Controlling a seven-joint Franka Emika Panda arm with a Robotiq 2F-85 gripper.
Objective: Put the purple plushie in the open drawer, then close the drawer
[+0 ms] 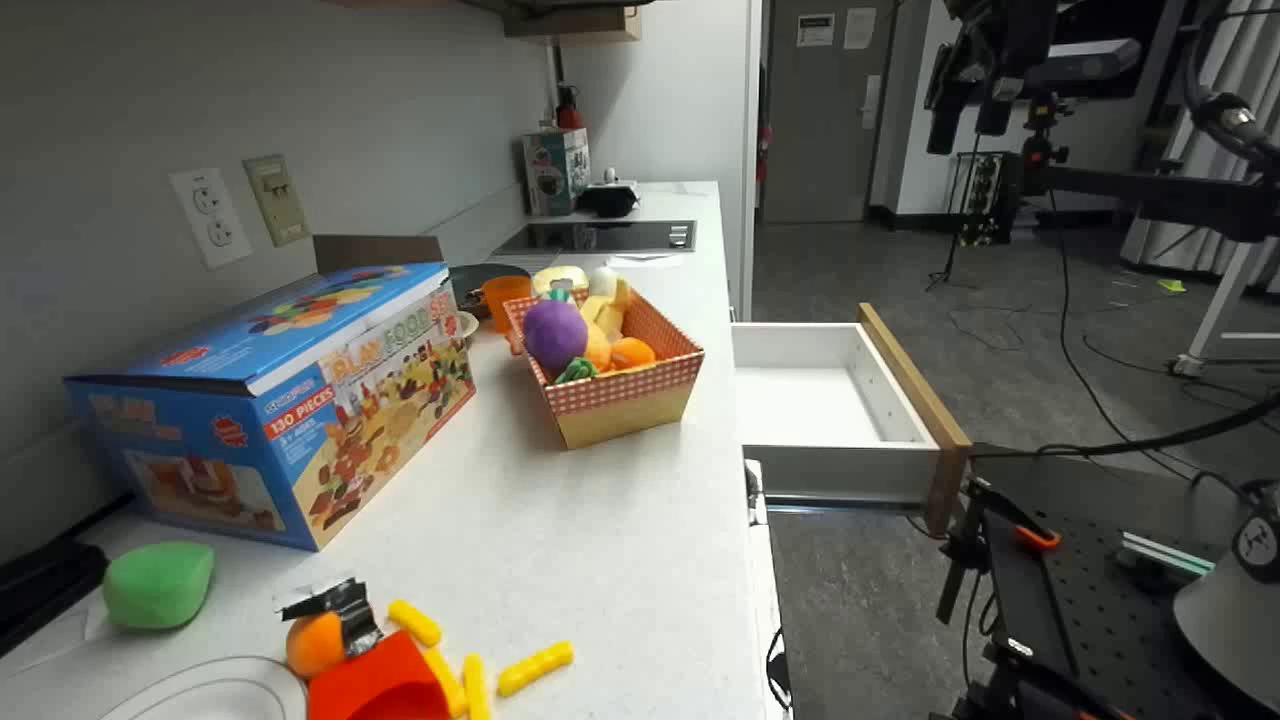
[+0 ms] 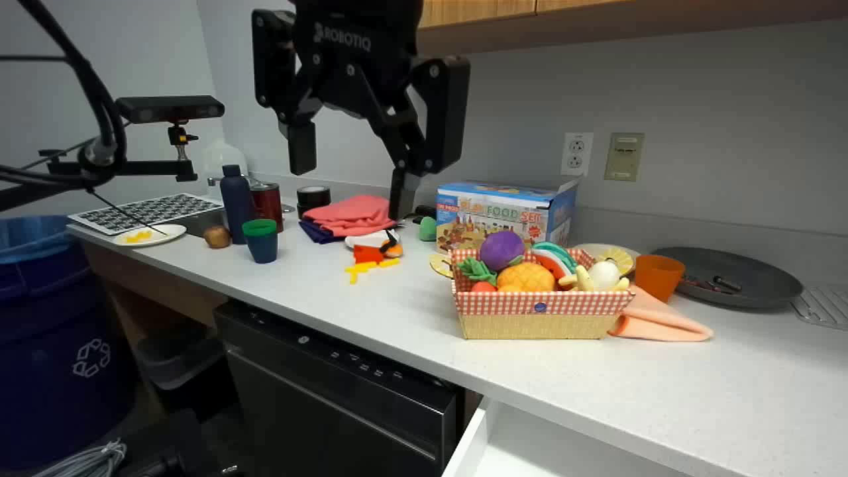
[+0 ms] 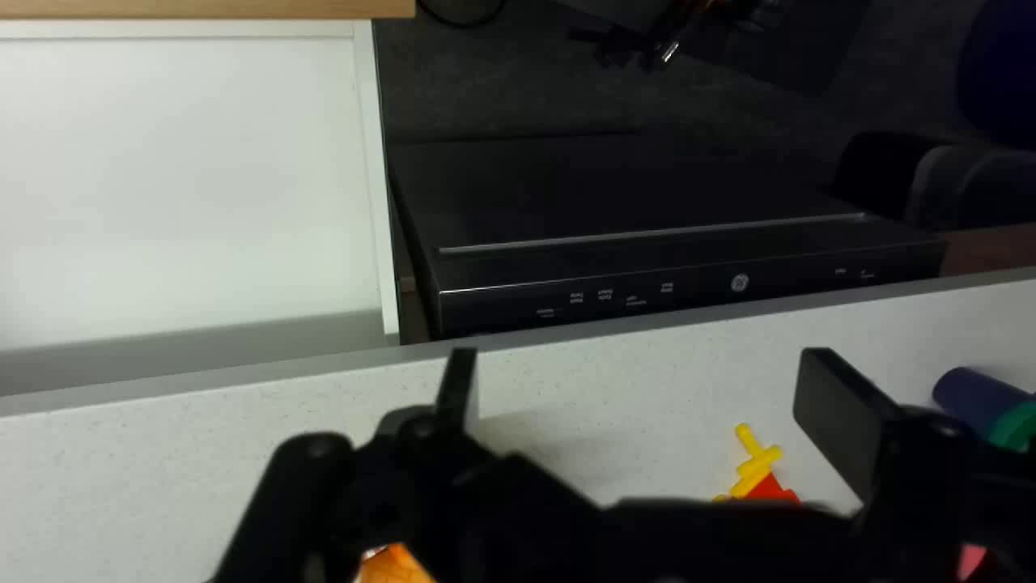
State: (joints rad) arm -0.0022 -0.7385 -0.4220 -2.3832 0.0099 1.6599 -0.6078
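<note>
Purple plushie (image 2: 501,250) sits in the red-checked basket (image 2: 530,324) on the white desk (image 1: 620,560), visible in both exterior views; a watermelon-slice toy (image 2: 555,257) and a crosshatched orange toy (image 2: 527,278) lie in there with it. Drawer (image 1: 815,395) stands pulled out below the desk edge, white interior facing up, light wooden front at its outer end; wrist view puts it just beside a black dishwasher (image 3: 647,271). Pincer (image 2: 353,171) hangs high, well apart from basket and drawer, its two fingers spread wide (wrist view agrees: a broad gap, with desk and yellow sticks (image 3: 759,461) seen through it). Play-food-set box (image 2: 503,215) stands near the basket, and an orange cup (image 2: 658,275) just beside it. Farther along the desk, a red holder (image 1: 385,685) lies next to the yellow sticks.
</note>
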